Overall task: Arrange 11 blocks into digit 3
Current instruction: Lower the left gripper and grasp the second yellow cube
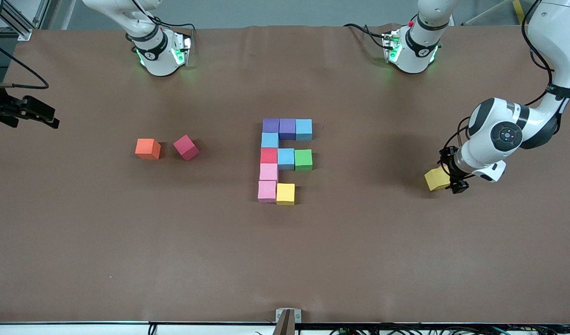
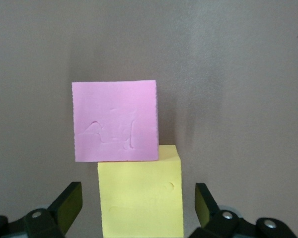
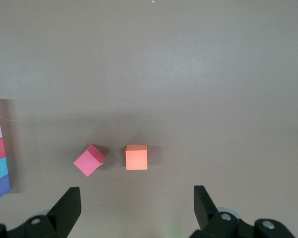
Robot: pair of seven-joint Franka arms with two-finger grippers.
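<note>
Blocks, ten matte foam cubes, form the unfinished digit 3 (image 1: pixel 285 158) mid-tabletop (image 1: pixel 359 242). Toward the left arm's end from it, the eleventh, a yellow block (image 1: pixel 434 179), sits at the left end effector (image 1: pixel 454 182), whose fingers look released. The right end effector (image 3: pixel 136 206) is moving, released.

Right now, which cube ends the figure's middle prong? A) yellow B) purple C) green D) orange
C: the green cube sits at the end of the middle row, touching the light blue cube beside it.
</note>
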